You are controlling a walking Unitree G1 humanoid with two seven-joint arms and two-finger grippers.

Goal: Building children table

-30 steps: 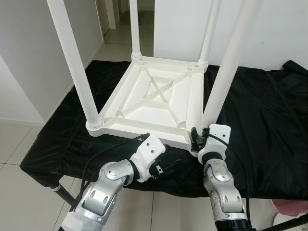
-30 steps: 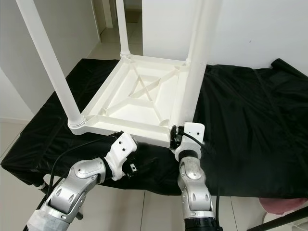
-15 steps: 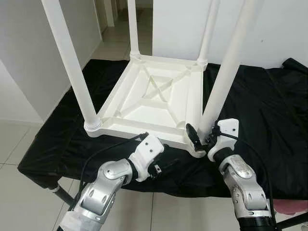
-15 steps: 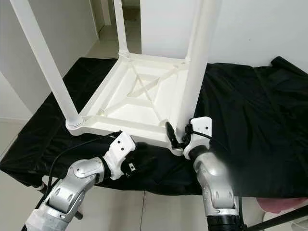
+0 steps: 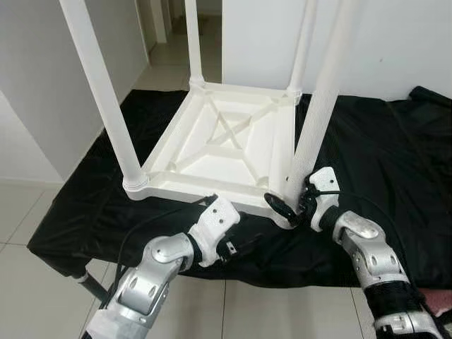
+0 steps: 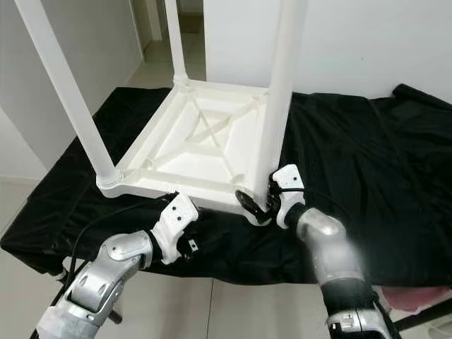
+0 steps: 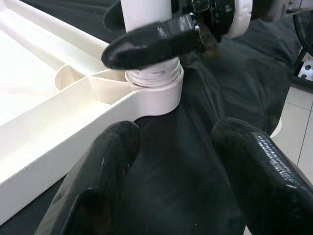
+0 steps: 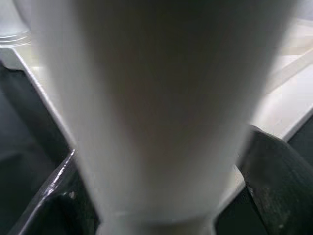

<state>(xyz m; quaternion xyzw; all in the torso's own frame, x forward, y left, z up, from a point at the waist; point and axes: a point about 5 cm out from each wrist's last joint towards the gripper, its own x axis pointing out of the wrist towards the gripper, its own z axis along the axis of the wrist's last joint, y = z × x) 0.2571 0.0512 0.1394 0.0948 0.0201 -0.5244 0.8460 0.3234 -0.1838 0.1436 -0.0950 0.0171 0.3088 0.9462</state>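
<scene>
White plastic table (image 5: 226, 145) lies upside down at frame centre — its near-right leg (image 5: 314, 120) stands upright between the right gripper (image 5: 291, 205)'s clasping fingers; the left gripper (image 7: 171, 161) idles open lower left.

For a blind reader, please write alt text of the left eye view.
The right end effector grips the near right leg of an upturned white children table on black cloth. The left end effector rests open beside the table's front edge.
</scene>
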